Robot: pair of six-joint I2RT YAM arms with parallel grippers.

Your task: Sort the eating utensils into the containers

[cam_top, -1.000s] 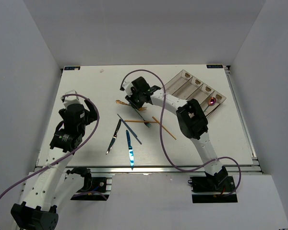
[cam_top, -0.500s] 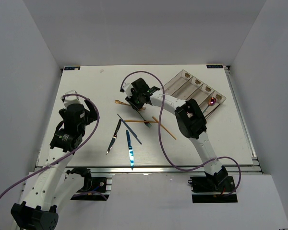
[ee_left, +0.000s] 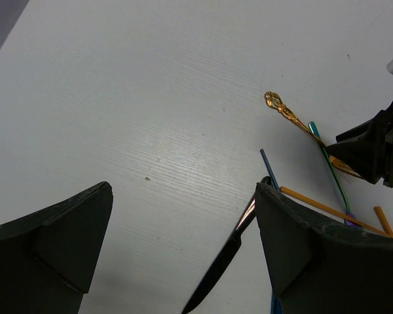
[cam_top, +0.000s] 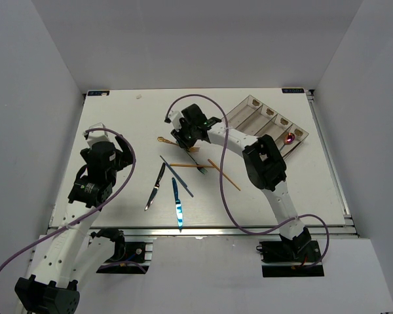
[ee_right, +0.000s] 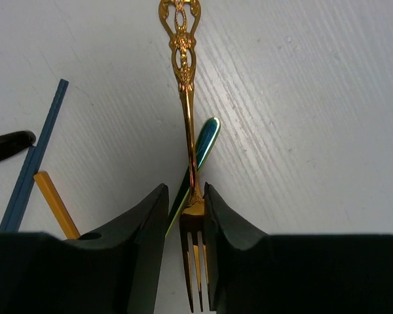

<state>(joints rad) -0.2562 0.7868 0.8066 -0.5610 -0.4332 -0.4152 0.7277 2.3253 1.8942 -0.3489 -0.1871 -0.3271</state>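
Observation:
My right gripper (ee_right: 185, 190) is down on the table, partly open around the neck of a gold fork (ee_right: 183, 65) that lies flat with its ornate handle pointing away; in the top view the gripper (cam_top: 187, 140) is at centre back. An iridescent utensil (ee_right: 206, 140) crosses under the fork. My left gripper (ee_left: 182, 190) is open and empty above the table, with a black knife (ee_left: 223, 261) by its right finger. A blue knife (cam_top: 177, 204), a blue chopstick (cam_top: 177, 176) and orange chopsticks (cam_top: 224, 174) lie mid-table. The four-compartment tray (cam_top: 265, 124) sits back right and holds a purple spoon (cam_top: 289, 138).
White walls enclose the table on three sides. A purple cable loops from each arm over the table surface. The left arm (cam_top: 98, 170) stands over the table's left side, apart from the utensils.
My right wrist has shifted slightly over the gold fork. The fork's handle stays in the same spot on the table. The left arm and other utensils have not moved.

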